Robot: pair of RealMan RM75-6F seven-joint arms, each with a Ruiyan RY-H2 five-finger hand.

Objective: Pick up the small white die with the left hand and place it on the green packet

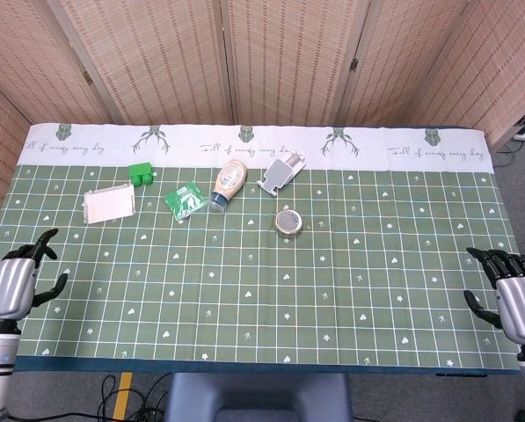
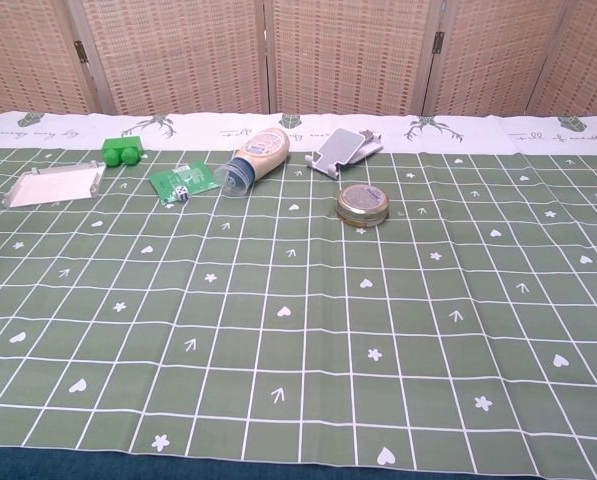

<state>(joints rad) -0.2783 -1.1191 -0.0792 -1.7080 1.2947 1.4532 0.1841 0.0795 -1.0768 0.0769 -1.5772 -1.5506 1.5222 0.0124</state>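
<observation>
The small white die (image 2: 180, 195) lies at the near edge of the green packet (image 2: 183, 181), touching it; whether it rests fully on the packet I cannot tell. The packet (image 1: 185, 200) lies flat at the table's back left, beside a bottle. My left hand (image 1: 11, 281) hovers far off at the near left corner of the table, fingers apart and empty. At the near right edge my right hand (image 1: 515, 303) is also spread and holds nothing. Neither hand shows in the chest view.
A white flat box (image 1: 109, 204) and a green brick (image 1: 140, 173) sit left of the packet. Right of the packet lie a beige bottle (image 1: 229, 183) on its side, a grey phone stand (image 1: 281, 170) and a round tin (image 1: 288, 221).
</observation>
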